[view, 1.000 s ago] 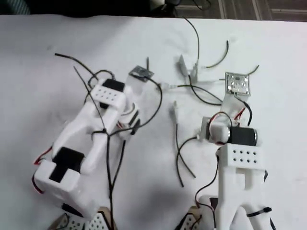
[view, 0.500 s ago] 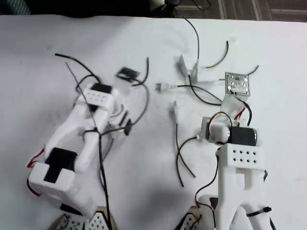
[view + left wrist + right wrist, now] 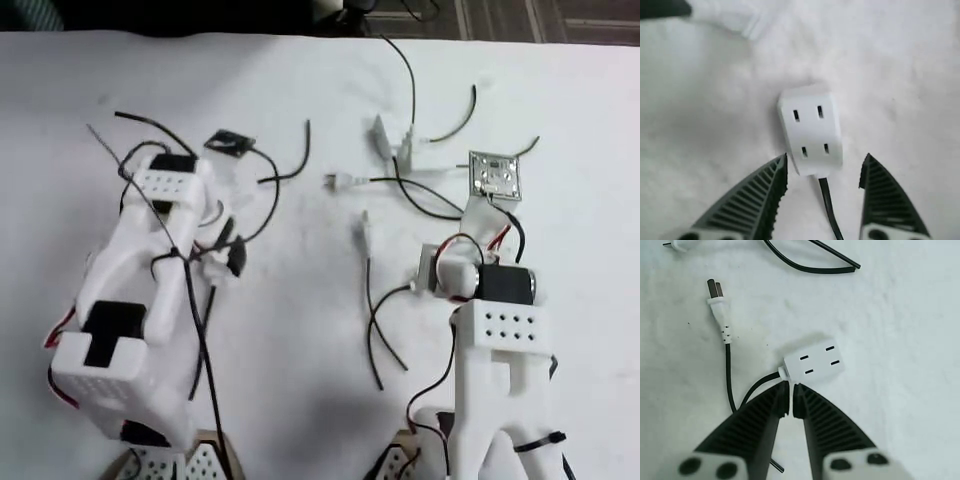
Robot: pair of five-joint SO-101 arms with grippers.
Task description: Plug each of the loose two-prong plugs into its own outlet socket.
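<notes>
Plugs (image 3: 338,181) lie loose on your white, soft-looking table (image 3: 300,350), which runs back to a dark strip of room at its far edge, and they sit in the gap between your left arm (image 3: 130,280) and right arm (image 3: 500,350). Your left gripper (image 3: 826,159) is spread wide with nothing in it; your right gripper (image 3: 791,390) is closed to a sliver, also empty. Straight ahead of the left fingers (image 3: 760,200) a white outlet block (image 3: 812,130) lies flat, slots up, its long axis running out along the finger line, its near end and cord (image 3: 830,210) sitting between the two tips, close to one of them. Just past the right fingers' (image 3: 765,425) tips, a little to one side, a second outlet block (image 3: 815,362) lies with its long axis slanting across the finger line. Smaller, farther out and on the other side of that line, is a two-prong plug (image 3: 719,307): body lengthwise away from the fingers, prongs (image 3: 715,288) pointing away from them too. I judge your right arm the nearer for this plug: open up, reach beyond the block, close across its narrow body. With slots facing up and prongs lying flat, expect to tip it on end first.
</notes>
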